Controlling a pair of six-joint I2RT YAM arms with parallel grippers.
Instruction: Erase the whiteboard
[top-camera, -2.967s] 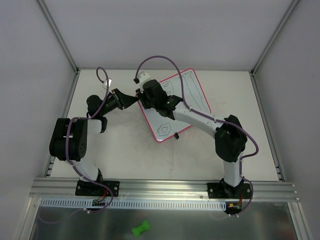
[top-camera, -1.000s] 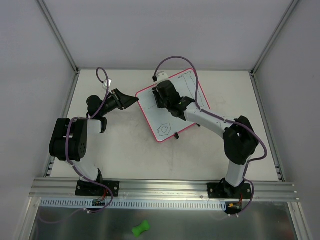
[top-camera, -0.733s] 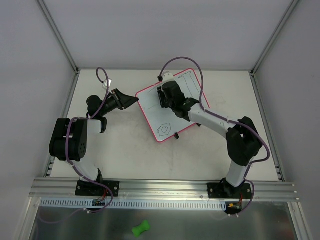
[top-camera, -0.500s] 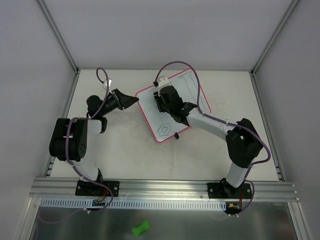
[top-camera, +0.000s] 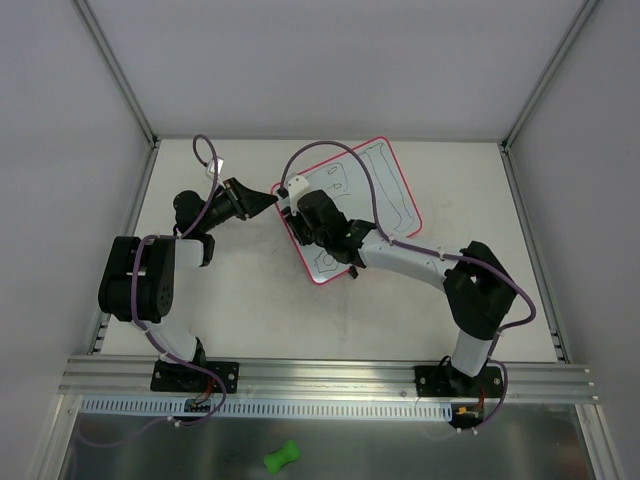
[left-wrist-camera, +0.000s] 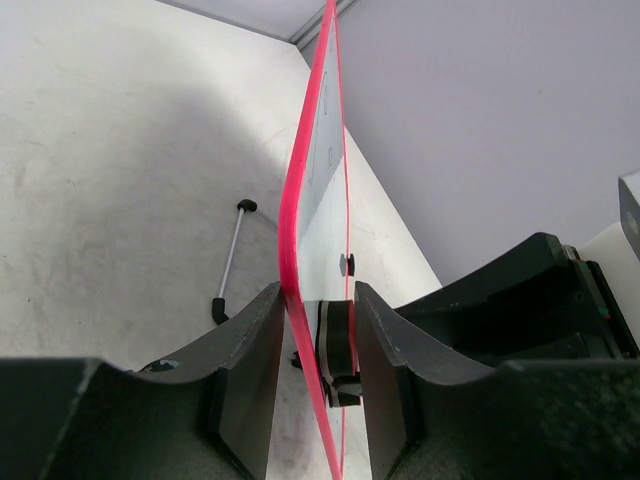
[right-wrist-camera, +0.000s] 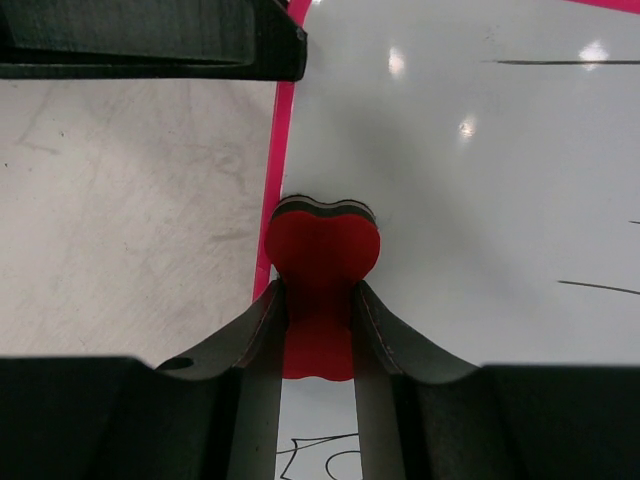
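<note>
Your right claw (right-wrist-camera: 318, 300) pinched the red eraser (right-wrist-camera: 322, 250), pressed on the whiteboard (right-wrist-camera: 480, 200) near its pink edge. Your left claw (left-wrist-camera: 320, 296) clamped that edge. The board sat far-centre on the tabletop (top-camera: 250, 300).

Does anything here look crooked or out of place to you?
The pink-framed white rectangular board sits at a slant to the table edges, its left edge pinched by the left tool. Odder: a small green bone-shaped object lies off the table, on the grey metal surface beyond its near edge.
</note>
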